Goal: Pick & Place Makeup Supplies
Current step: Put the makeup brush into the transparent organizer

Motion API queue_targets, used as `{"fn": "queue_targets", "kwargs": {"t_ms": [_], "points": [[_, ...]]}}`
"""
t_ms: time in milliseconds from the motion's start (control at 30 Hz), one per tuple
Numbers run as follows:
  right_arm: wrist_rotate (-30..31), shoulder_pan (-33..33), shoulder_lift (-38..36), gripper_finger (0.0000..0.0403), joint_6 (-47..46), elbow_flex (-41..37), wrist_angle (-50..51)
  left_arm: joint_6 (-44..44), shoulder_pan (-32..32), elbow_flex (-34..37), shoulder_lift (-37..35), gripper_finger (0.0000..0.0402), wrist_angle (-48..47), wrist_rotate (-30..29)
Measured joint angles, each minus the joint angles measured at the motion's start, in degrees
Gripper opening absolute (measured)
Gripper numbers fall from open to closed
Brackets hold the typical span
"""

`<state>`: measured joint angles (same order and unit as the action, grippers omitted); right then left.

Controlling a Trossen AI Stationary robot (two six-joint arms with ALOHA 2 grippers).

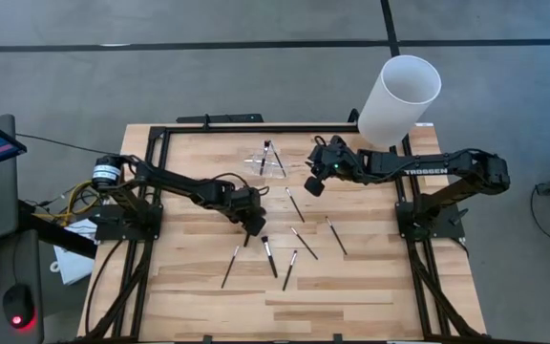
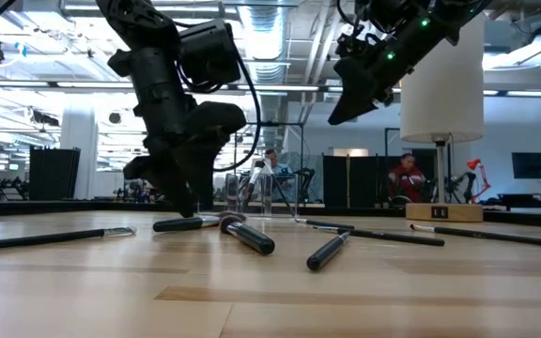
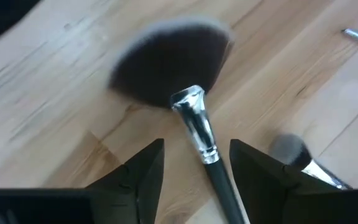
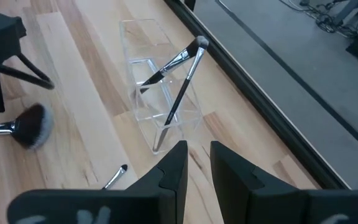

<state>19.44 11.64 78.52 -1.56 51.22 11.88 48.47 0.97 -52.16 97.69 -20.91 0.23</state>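
Note:
A makeup brush with a wide, dark fan head (image 3: 166,59) and a silver ferrule lies flat on the wooden table. My left gripper (image 3: 196,144) is open just above it, one finger on each side of its black handle (image 3: 219,186), with a gap showing on both sides. In the high view this gripper (image 1: 253,227) is low over the table's middle. Several slim black brushes (image 1: 304,243) lie loose around it. My right gripper (image 4: 199,146) hangs above the table near the clear holder (image 4: 160,99), its fingers slightly apart with nothing between them. Two brushes (image 4: 182,81) lean inside the holder.
A tall white cylinder (image 1: 399,100) stands at the table's far right corner. A brush with a fluffy grey head (image 3: 288,149) lies close beside my left gripper. A black frame (image 1: 256,127) runs along the table's far edge. People sit in the room beyond the table (image 2: 404,178).

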Motion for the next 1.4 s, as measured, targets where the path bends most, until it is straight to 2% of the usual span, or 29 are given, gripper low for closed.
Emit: {"fn": "queue_targets", "kwargs": {"t_ms": [400,667,933,1400], "points": [[0.0,0.0,0.0,0.0061,0.0,0.0,-0.3,-0.8,0.2,-1.4,0.1,0.0179,1.8,-0.2],[0.0,0.0,0.0,0.0061,0.0,0.0,-0.3,-1.5,0.5,-4.8,0.1,0.0174,-6.7,-2.6],[0.0,0.0,0.0,0.0061,0.0,0.0,-0.4,-1.3,0.6,-6.4,0.2,0.0160,-7.0,-3.7],[0.0,0.0,0.0,0.0061,0.0,0.0,-0.2,-2.8,0.3,-6.5,6.6,0.0159,-6.0,-1.7]]}}
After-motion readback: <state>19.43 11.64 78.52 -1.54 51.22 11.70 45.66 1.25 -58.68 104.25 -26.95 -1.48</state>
